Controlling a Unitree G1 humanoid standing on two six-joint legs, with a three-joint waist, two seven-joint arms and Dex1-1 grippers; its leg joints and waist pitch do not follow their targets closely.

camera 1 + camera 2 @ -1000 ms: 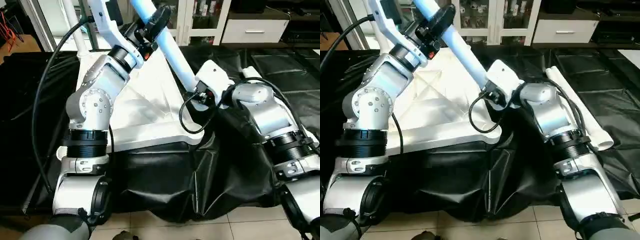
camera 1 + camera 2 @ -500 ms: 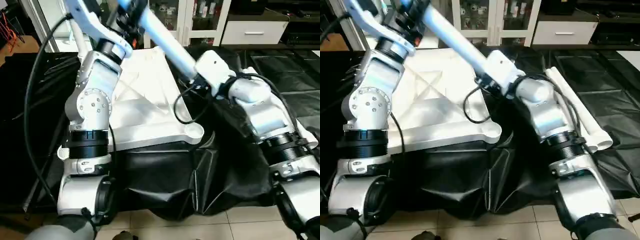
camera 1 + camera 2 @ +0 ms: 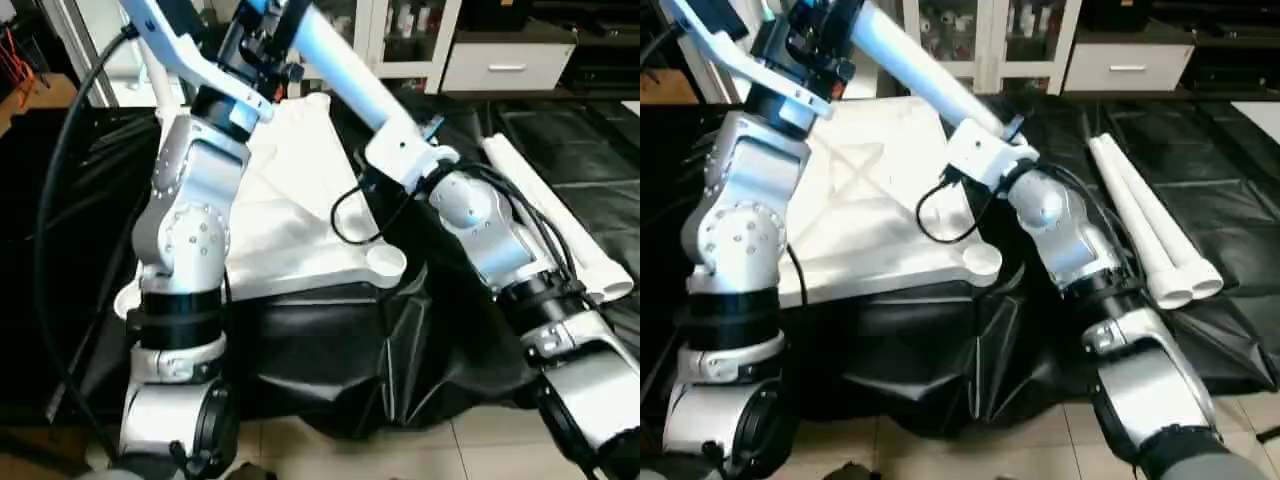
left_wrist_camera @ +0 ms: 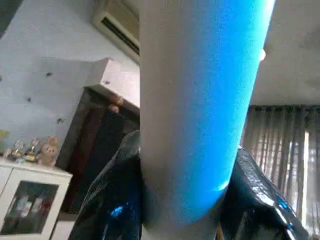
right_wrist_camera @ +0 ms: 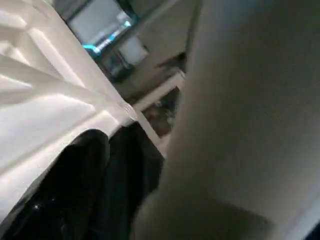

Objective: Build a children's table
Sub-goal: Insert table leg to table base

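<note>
**Item 1. Tabletop** (image 3: 290, 230). White plastic. It lay underside up on the black sheet (image 3: 330, 360), just toward 10 o'clock of the head view's centre. The ribs faced upward, presumably so that the sockets were open to receive legs.

**Item 2. Corner socket** (image 3: 386, 262). Round and vacant, at 5 o'clock on the tabletop, on its nearest right corner. Judged the likely seat for the leg in hand, since that leg's lower end hung just beyond it toward 12 o'clock.

**Item 3. Leg** (image 3: 345, 75). A long white tube held aloft on a slant, running from 11 o'clock down toward the centre. It was carried high at one end and low at the other, apparently to steer the low end at a socket.

**Item 4. Left gripper** (image 3: 268, 40). At 11 o'clock, jaws partly closed around the leg's upper stretch, one black finger on each side of the tube. It seemed to bear the weight and set the angle.

**Item 5. Right gripper** (image 3: 405, 150). Against the leg's lower end, just toward 1 o'clock of centre. It stood open, not yet clasping the tube. Its place suggested a guiding role.

**Item 6. Spare legs** (image 3: 1145, 215). Two, side by side on the sheet at 3 o'clock, well apart from the tabletop and within the right arm's side for later fitting.
</note>
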